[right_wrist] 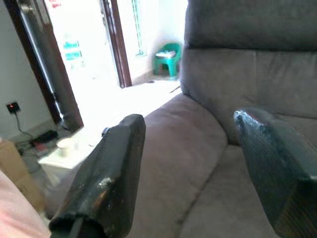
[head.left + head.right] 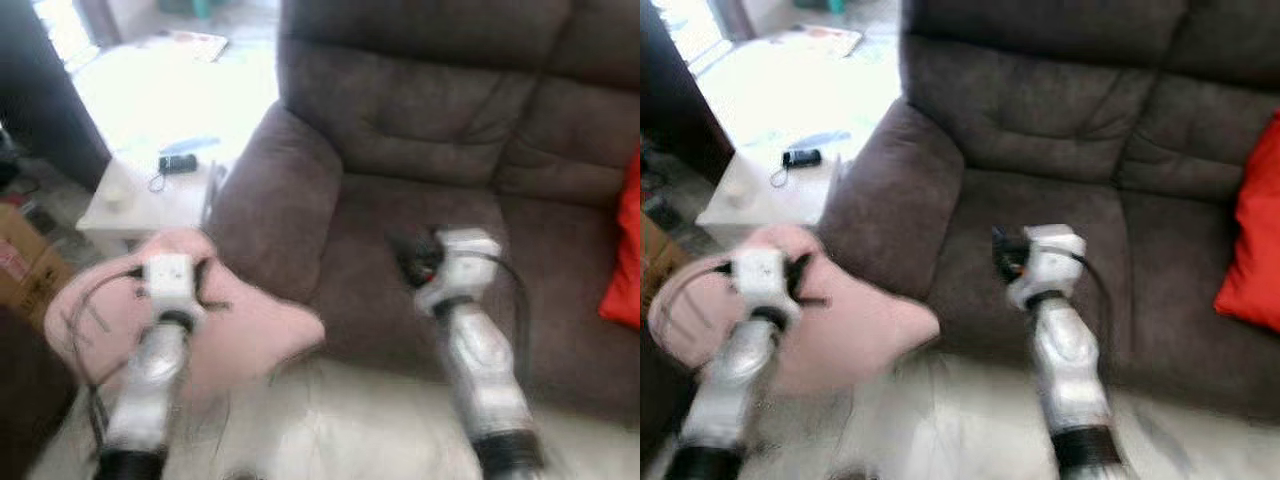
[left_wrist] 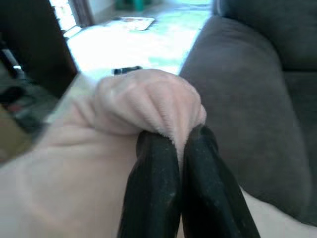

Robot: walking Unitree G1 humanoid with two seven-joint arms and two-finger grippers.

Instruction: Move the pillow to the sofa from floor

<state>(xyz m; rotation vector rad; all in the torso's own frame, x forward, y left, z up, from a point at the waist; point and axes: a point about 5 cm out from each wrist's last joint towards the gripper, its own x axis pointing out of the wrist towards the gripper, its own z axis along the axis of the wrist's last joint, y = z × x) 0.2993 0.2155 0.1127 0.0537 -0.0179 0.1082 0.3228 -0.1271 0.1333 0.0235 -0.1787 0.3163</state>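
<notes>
From the left eye, the pink pillow point(image 2: 230, 330) hangs off the floor, held up by the left gripper point(image 2: 205, 285) in front of the sofa's point(image 2: 420, 150) near armrest point(image 2: 270, 200); it has not reached the seat point(image 2: 400, 260), which lies bare beyond it; the right gripper point(image 2: 412, 258) is stretched out over that seat, holding nothing; a red cushion point(image 2: 625, 250) sits at the far right of the sofa, and a small white side table point(image 2: 150, 195) with a dark gadget on it stands just beside the armrest.

From the right eye the same scene reads a little shifted and blurred; the pillow is level with the front of the armrest, to its left, and well short of the seat cushion.

The left wrist camera settles the grip: its two black fingers point(image 3: 153, 193) are pressed together on a bunched fold of the pillow's ribbed fabric, so the hold is a pinch on one corner; the armrest rises close behind.

The right wrist camera looks along its own fingers point(image 1: 109, 178), which stand wide apart with only sofa upholstery between them.

By my reading the pickup is done and the carry is under way; what is left is to swing the pillow over the armrest or round its front, lower it onto the seat, and let go.
</notes>
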